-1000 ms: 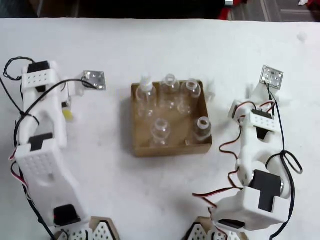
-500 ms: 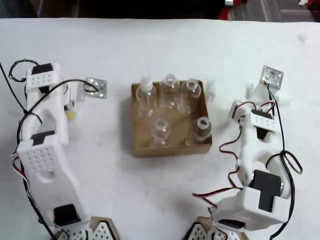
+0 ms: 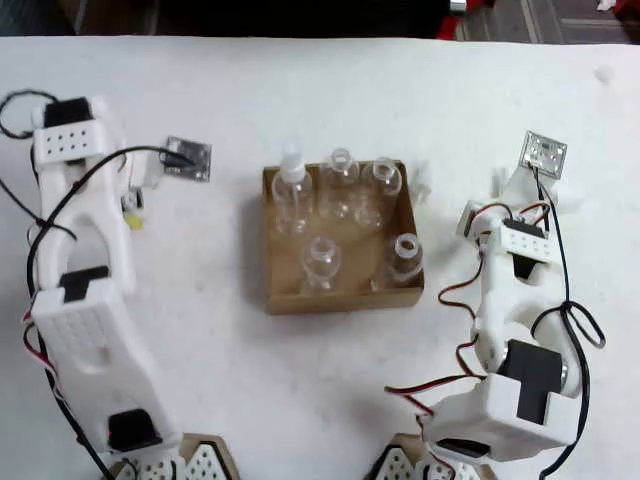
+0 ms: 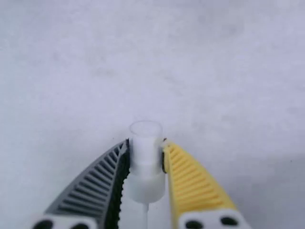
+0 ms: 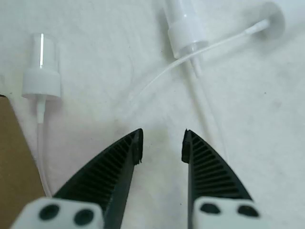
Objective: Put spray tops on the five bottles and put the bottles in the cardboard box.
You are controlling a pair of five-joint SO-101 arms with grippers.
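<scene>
L hand (image 4: 145, 147) w/ spray top (image 4: 146, 183) — box (image 3: 340, 298) apart

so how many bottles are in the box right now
5, all in the box: far-left bottle, with a spray top on, far-middle bottle, far-right bottle, near-left bottle, near-right bottle. None looks hidden.

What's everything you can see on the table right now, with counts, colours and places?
box: one, brown cardboard, mid-table.
bottles: five, clear, standing in the box; one wears a white spray top.
loose tops: three, white, on the table by the right gripper.
held top: one, white, in the left gripper.
table: one, white.
left gripper: one, grey and yellow, shut on the held top.
right gripper: one, black, open, over the table.
</scene>
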